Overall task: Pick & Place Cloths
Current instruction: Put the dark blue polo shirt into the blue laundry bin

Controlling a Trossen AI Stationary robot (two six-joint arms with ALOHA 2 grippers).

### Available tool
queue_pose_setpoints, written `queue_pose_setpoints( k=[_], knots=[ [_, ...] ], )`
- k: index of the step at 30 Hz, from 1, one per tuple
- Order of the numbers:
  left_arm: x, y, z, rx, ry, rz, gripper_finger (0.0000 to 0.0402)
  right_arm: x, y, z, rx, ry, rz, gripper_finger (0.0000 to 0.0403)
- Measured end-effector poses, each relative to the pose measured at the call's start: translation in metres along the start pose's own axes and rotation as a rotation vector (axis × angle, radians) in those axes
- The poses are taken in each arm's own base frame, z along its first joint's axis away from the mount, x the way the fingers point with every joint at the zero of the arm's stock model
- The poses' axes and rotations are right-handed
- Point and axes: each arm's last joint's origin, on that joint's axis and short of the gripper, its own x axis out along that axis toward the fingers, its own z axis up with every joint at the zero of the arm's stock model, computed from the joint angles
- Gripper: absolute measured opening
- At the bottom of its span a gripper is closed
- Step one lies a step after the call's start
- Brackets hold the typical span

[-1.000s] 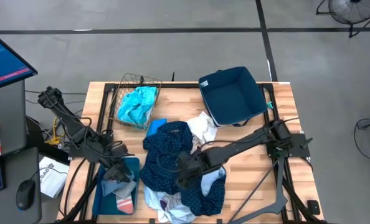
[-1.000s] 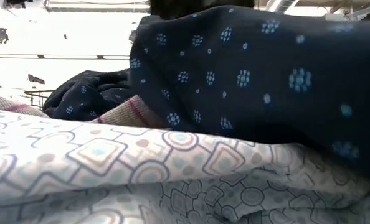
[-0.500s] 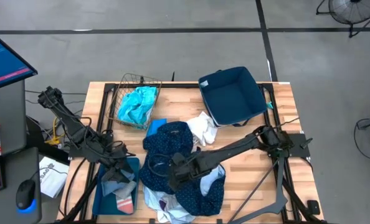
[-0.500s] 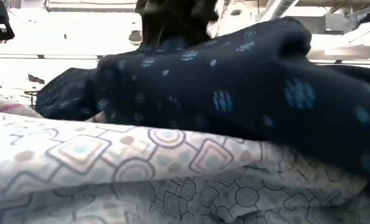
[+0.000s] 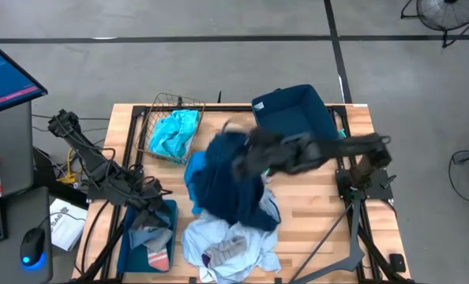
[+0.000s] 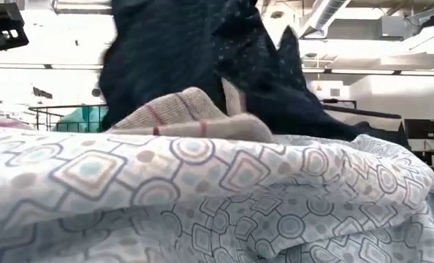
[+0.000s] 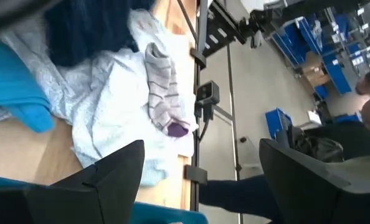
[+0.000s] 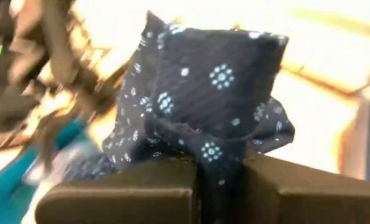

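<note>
High view: even, diffuse overhead light, no hard shadows on the surface (image 5: pixel 313 207). Right arm (image 5: pixel 321 150) and the navy dotted cloth (image 5: pixel 230 183) it carries are smeared by motion blur; the rest is sharp.

Low view: strongly backlit. Room behind is blown out to white on the left; navy dotted cloth reads nearly black. Patterned white cloth (image 6: pixel 202 204) close to the lens is in focus, its print clear.

Left wrist view: soft daylight tone, left pincer (image 7: pixel 203 180) fingers dark and defocused; striped sock (image 7: pixel 163 87) moderately sharp.

Right wrist view: heavy glare, background overexposed and streaked; only the cloth fold at the right pincer (image 8: pixel 219 180) is legible.
</note>
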Motion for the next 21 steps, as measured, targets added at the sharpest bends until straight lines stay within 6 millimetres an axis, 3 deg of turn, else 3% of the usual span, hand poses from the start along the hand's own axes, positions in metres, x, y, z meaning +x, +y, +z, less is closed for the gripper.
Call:
queue_pose_setpoints(
  k=[5, 9, 15, 21],
  knots=[
    [0.000, 0.000, 0.002, -0.002, -0.052, 0.021, 0.0301, -0.038, -0.053, 0.051, 0.025, -0.206, -0.096, 0.0005],
    [0.000, 0.001, 0.003, -0.003, -0.098, 0.047, 0.0301, -0.064, -0.095, 0.079, 0.050, -0.336, -0.210, 0.0005],
    [0.000, 0.002, 0.005, -0.004, -0.149, 0.075, 0.0301, -0.097, -0.142, 0.100, 0.053, -0.477, -0.412, 0.0005],
    [-0.001, 0.002, 0.006, -0.004, -0.192, 0.100, 0.0301, -0.114, -0.171, 0.109, 0.031, -0.510, -0.522, 0.0005]
  ],
)
